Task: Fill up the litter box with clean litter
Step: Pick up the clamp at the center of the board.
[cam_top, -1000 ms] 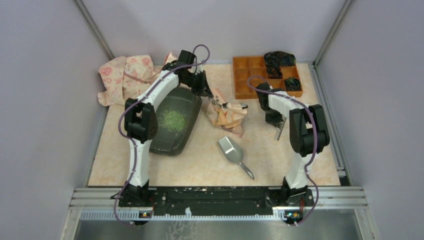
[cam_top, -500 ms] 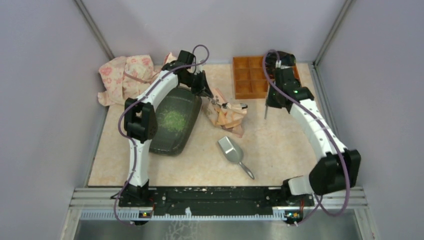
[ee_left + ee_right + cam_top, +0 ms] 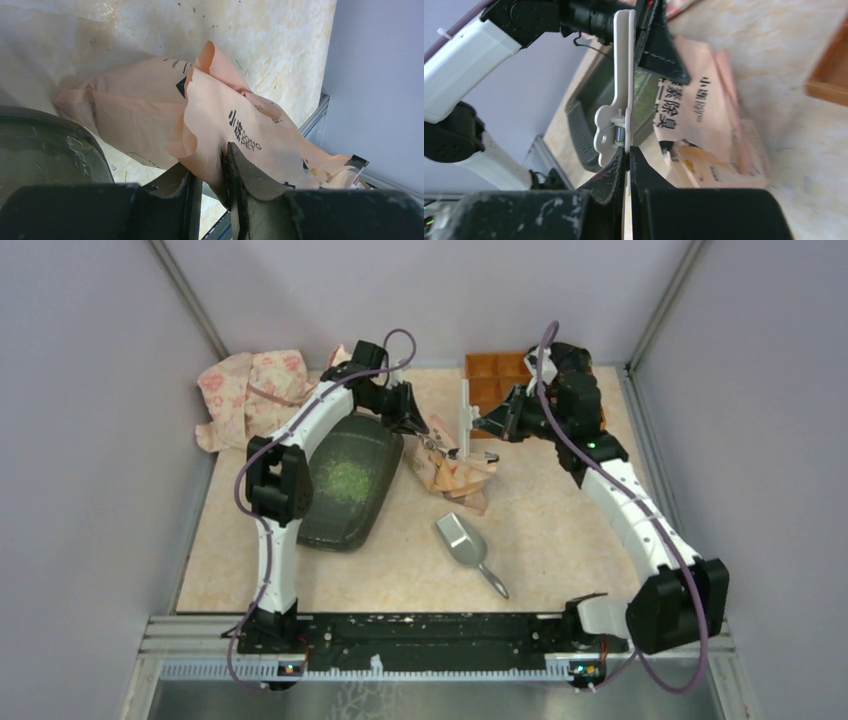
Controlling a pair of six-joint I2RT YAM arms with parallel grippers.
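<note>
The dark litter box (image 3: pixel 322 523) lies left of centre with a patch of green clean litter (image 3: pixel 347 480) in it. My left gripper (image 3: pixel 432 442) is slightly open and opening at the top fold of the peach-pink printed bag (image 3: pixel 458 477), which slumps on the table just right of the box. In the left wrist view the fingers stand slightly apart around the bag (image 3: pixel 220 115), with the box rim (image 3: pixel 60 135) at the left. My right gripper (image 3: pixel 484 426) is shut on a white spring bag clip (image 3: pixel 463 412), held upright just behind the bag. In the right wrist view the clip (image 3: pixel 624 75) sticks out of the gripper (image 3: pixel 628 154).
A grey metal scoop (image 3: pixel 464 543) lies on the table in front of the bag. An orange compartmented organiser (image 3: pixel 492 390) stands at the back right, partly under my right arm. A pink floral cloth (image 3: pixel 250 388) is bunched at the back left.
My right arm has swung from the right side up to the organiser and then left towards the bag, carrying the white clip. My left gripper is loosening its hold on the bag in the same place.
</note>
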